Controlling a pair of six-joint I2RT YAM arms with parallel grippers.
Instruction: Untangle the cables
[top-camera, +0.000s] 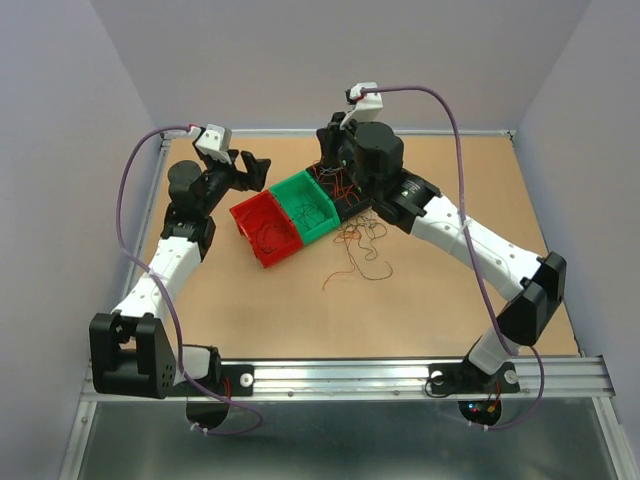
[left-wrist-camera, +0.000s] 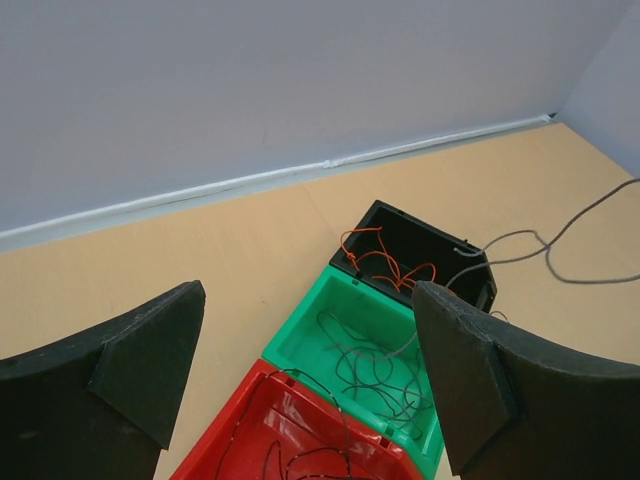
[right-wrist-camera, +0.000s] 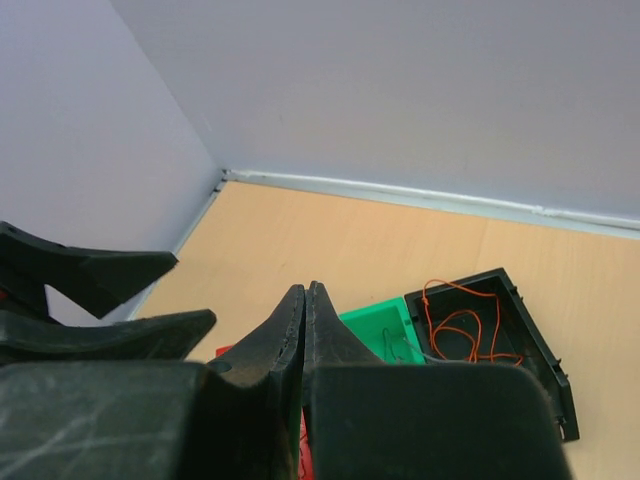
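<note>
A loose tangle of thin red, orange and dark cables (top-camera: 360, 242) lies on the table right of three bins. Orange cables (left-wrist-camera: 385, 262) lie in the black bin (left-wrist-camera: 452, 240). Dark cables (left-wrist-camera: 395, 375) lie in the green bin (left-wrist-camera: 300, 335). A dark cable lies in the red bin (left-wrist-camera: 215, 440). My left gripper (left-wrist-camera: 308, 295) is open and empty above the red and green bins. My right gripper (right-wrist-camera: 305, 288) is shut, raised by the black bin. A grey-green cable (left-wrist-camera: 520, 238) runs from the green bin across the black bin and under its fingers; the grip point is hidden.
The red bin (top-camera: 268, 232), green bin (top-camera: 292, 190) and black bin (top-camera: 348, 203) stand in a row at the table's middle back. The back wall and left wall are close behind. Thick purple arm cables (top-camera: 465, 180) arc over both arms.
</note>
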